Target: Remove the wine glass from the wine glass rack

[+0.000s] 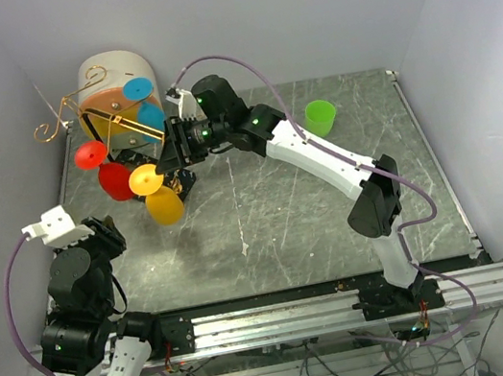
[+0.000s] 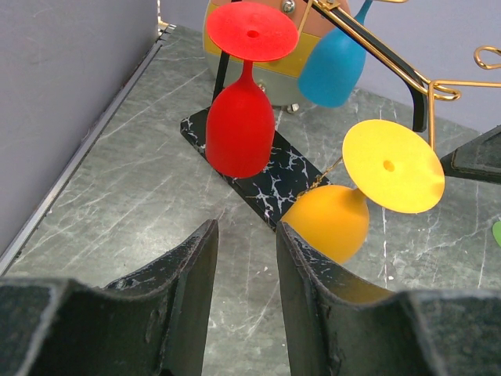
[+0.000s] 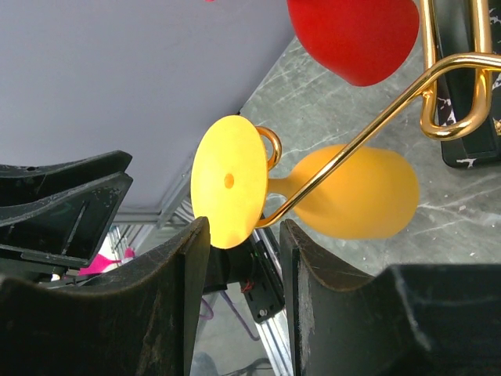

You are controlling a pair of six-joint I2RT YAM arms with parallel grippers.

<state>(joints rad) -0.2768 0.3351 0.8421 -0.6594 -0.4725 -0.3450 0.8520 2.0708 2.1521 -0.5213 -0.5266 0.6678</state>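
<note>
The right gripper [image 3: 243, 235] is being held with its fingers parted a moderate way, and nothing is being gripped between them. The round foot [image 3: 229, 182] of the yellow wine glass [image 3: 352, 192] is being framed just beyond the fingertips. That glass is being carried upside down near the low end of a slanted rail of the wine glass rack [image 3: 462, 63], with a gold wire crossing its stem close by a curled end.

The step in hand is being judged as the approach before the grasp, since no glass is off the rack yet. For the next move, a closing of the fingers about the stem or bowl is being called for. A slide down along the rail and out past its end would then be needed, without the rack being tipped on its black base [image 2: 266, 184].

The left gripper [image 2: 246, 235] is being held well back from the rack, slightly parted and empty.

Being counted:
- three hanging glasses: the yellow one, a red wine glass [image 2: 239, 129] and a blue wine glass [image 2: 333, 66]
- one rack
- one cream drum [image 1: 109, 72] behind the rack
- one green cup [image 1: 321, 117] standing well apart on the table [image 1: 317, 225]
</note>
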